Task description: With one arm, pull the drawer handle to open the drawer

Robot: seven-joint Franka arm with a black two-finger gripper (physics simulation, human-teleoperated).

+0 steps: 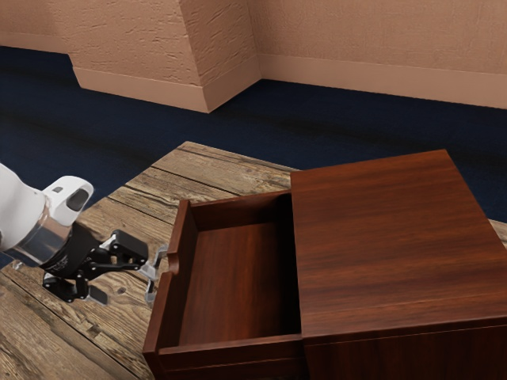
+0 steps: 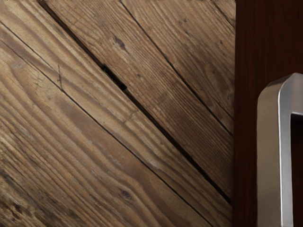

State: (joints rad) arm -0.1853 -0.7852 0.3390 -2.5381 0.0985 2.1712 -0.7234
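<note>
The dark wooden drawer (image 1: 230,285) stands pulled far out of the cabinet (image 1: 388,237) toward the exterior view's left, its inside empty. My black gripper (image 1: 157,275) is right at the outer face of the drawer front (image 1: 168,293), fingers (image 1: 161,256) spread wide apart and open. In the wrist view the silver metal handle (image 2: 273,156) stands against the dark drawer front (image 2: 248,94), just off to the side of my hand. I cannot tell whether the fingers touch the handle.
The cabinet rests on a rough plank table (image 1: 119,214), whose boards show under my hand (image 2: 109,123). Dark blue floor (image 1: 119,119) and tan walls (image 1: 158,39) lie beyond the table's far edge.
</note>
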